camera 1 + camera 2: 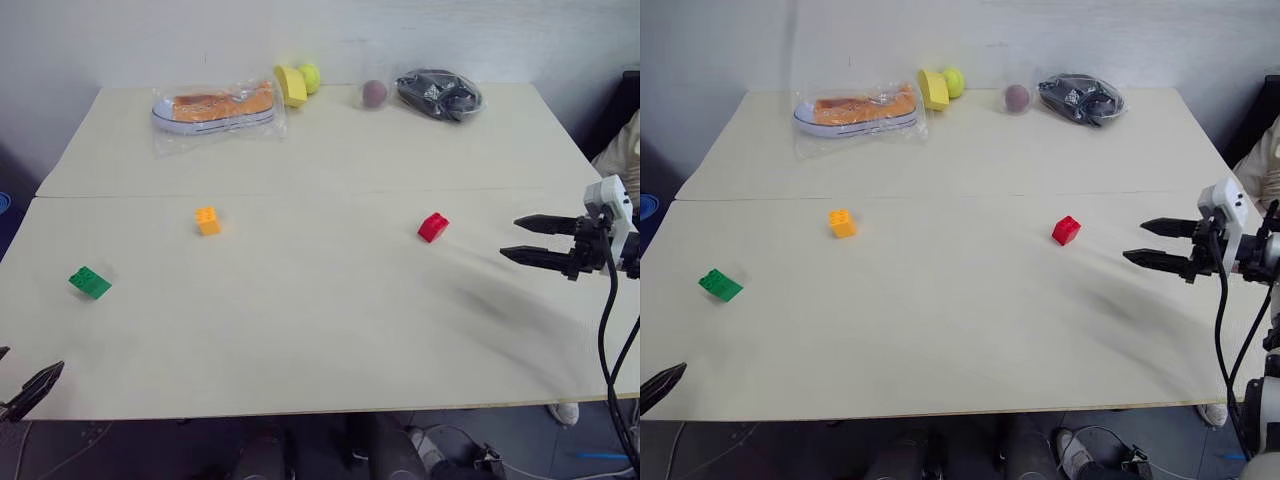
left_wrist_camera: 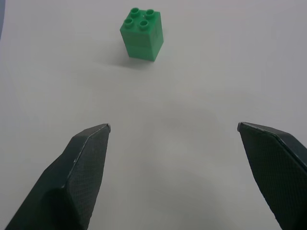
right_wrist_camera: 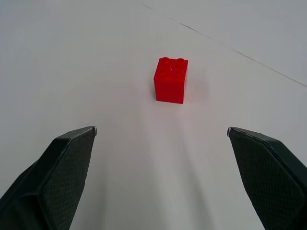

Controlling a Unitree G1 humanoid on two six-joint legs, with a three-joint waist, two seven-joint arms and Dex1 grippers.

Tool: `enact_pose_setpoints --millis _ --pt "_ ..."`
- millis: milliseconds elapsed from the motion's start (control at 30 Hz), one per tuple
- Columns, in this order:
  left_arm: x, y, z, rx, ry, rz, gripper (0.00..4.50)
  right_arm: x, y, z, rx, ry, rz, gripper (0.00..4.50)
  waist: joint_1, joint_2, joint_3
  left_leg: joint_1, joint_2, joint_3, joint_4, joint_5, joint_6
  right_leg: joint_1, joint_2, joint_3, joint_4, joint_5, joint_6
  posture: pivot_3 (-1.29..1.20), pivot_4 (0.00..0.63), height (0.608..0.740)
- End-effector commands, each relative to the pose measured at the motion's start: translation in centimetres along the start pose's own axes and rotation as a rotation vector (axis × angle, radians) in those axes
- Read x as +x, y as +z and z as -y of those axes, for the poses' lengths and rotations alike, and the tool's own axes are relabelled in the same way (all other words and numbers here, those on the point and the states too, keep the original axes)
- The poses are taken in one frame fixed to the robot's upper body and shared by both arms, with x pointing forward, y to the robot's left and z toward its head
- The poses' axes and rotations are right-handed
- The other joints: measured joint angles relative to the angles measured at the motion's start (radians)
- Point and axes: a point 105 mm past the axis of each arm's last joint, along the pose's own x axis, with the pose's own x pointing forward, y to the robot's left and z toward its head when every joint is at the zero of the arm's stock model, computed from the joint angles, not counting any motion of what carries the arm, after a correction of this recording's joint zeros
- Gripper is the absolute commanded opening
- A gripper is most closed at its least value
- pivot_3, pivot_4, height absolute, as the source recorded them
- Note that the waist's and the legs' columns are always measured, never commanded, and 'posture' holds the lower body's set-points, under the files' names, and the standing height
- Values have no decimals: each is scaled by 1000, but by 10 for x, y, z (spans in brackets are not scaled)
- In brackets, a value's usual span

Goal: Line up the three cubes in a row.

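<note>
Table (image 1: pixel 320 330): pale top, a seam seen running across it from side to side; the three cubes lie on the nearer half, spread well apart, not in a row.

Bagged shoe (image 1: pixel 215 108) noted at the far edge, left of centre. Dark bagged bundle (image 1: pixel 440 94) noted at the far edge, to the right. Between them, a yellow object and a yellow-green ball touching, and a dark reddish ball (image 1: pixel 374 93) just beside the bundle.

Right end effector (image 1: pixel 528 240): held above the right side of the table, jaws spread wide, nothing gripped, pointed leftward toward the red cube. Left end effector (image 2: pixel 172 128): at the near left corner, jaws likewise wide and empty.

Green cube (image 1: pixel 89 282): near the left edge, ahead of the left end effector and apart from it; studs up, seen lined up a little left of the midline between the fingers in the left wrist view, one corner turned toward them.

Orange cube (image 1: pixel 207 220): just on the near side of the seam, left of centre, well apart from both end effectors; studs up.

Red cube (image 1: pixel 433 227): right of centre, ahead of the right end effector, apart from it; studs up, nearly centred between the fingers in the right wrist view. No long axis can be told in any cube.
</note>
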Motion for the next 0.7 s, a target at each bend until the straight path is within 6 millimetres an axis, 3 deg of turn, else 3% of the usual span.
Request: enact_pose_setpoints --millis 33,467,567,700 --pt "-4 3 -1 22 9 12 4481 -7 15 0 -37 -17 40 4500 -1 0 0 0 0 0 0 0 0 0 0 0 0 0 0 0 150 740" --pt "9 8 2 19 4 33 4481 0 23 -3 -68 -63 52 4500 -1 1 0 0 0 0 -1 0 0 0 0 0 0 0 0 0 150 740" --pt "19 22 15 30 -67 63 4481 8 32 -6 -102 -79 76 4500 0 1 0 0 0 0 0 0 0 0 0 0 0 0 0 0 150 740" --pt "37 57 50 68 -245 129 4481 26 42 -9 -123 -108 99 4500 4 1 0 0 0 0 0 0 0 0 0 0 1 0 0 0 150 740"
